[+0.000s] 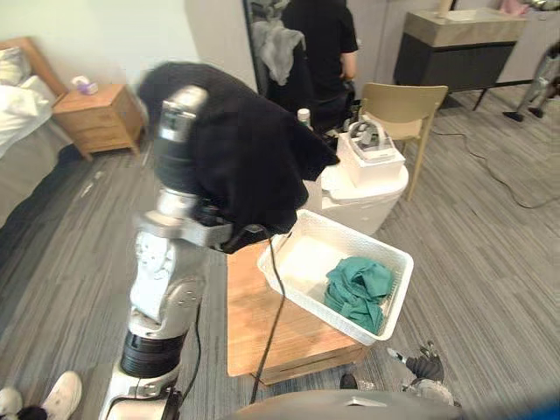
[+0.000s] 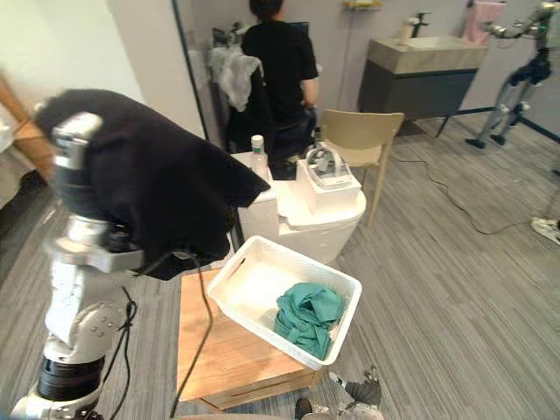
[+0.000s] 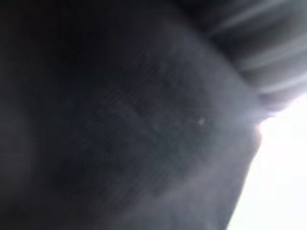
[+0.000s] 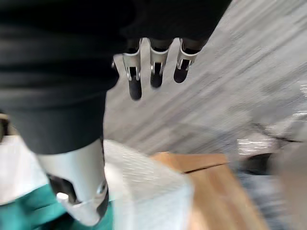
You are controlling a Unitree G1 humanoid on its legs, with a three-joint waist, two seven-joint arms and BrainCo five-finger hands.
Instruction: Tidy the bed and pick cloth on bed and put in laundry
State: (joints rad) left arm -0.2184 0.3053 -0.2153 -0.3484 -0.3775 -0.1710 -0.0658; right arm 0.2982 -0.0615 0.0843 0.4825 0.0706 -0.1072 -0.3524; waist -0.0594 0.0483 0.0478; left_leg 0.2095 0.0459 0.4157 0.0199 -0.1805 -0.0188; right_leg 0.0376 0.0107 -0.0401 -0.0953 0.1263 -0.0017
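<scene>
Black cloth over left arm

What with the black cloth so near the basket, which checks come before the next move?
1. Black cloth draped over raised left arm: ok.
2. Left hand's hold, hidden under cloth: ok.
3. Basket upright on wooden table: ok.
4. Free room beside green cloth: ok.
5. Black cloth above basket's middle: not ok, hangs by its left corner.
6. Right hand fingers straight: ok.
</scene>
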